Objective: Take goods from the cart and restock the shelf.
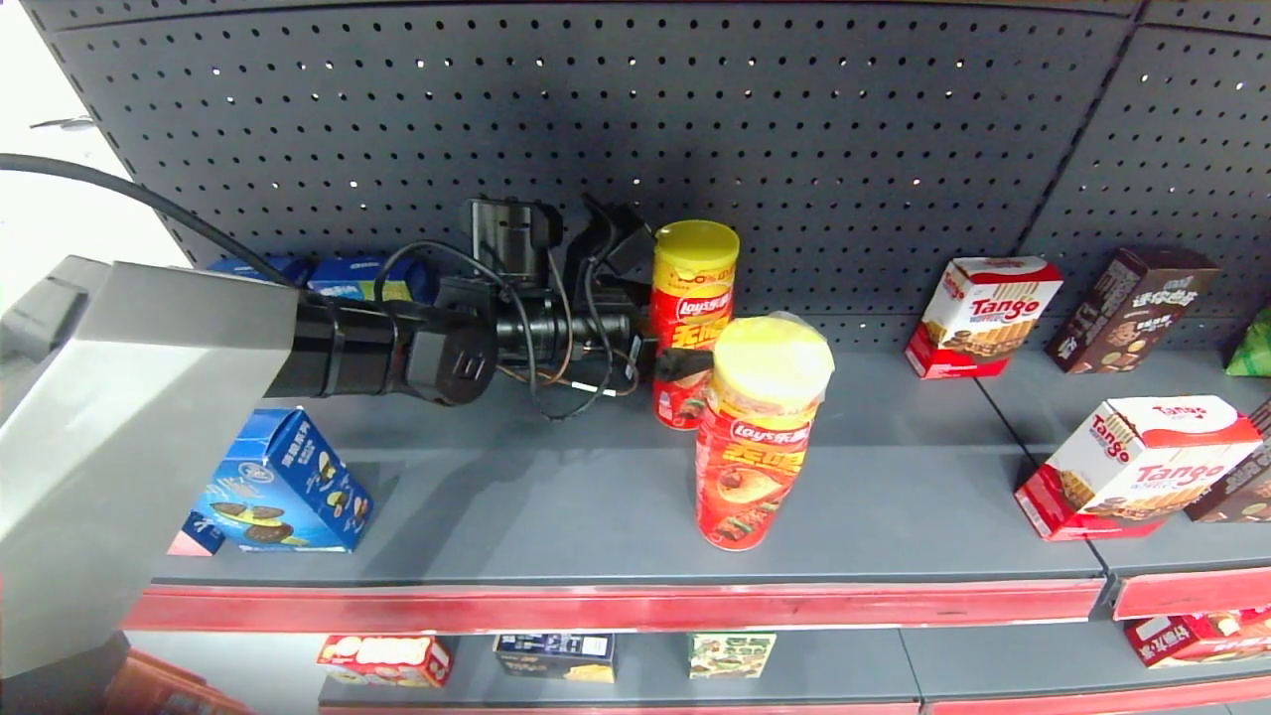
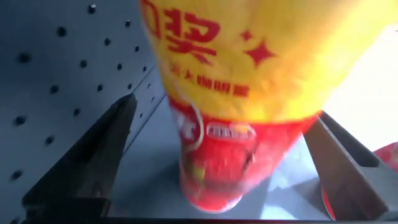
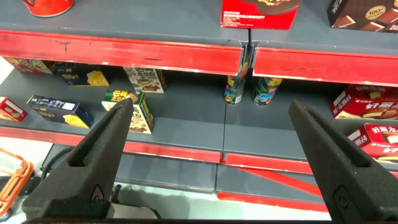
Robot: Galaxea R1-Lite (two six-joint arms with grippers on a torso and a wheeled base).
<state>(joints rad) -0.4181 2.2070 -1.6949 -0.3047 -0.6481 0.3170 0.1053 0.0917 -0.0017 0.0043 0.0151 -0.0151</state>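
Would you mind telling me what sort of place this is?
Likely a shop aisle: grey metal shelves with red front strips, a dark perforated back panel, and boxed biscuits beside red-and-yellow crisp tubes.

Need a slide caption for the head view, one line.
Left tool straddles the rear chip can on the grey shelf, a second can standing just in front, snack boxes on both sides.

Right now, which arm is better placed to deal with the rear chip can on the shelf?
Left. Its pincer straddles the rear chip can, standing on the shelf. The right pincer, open, faces the lower shelves.
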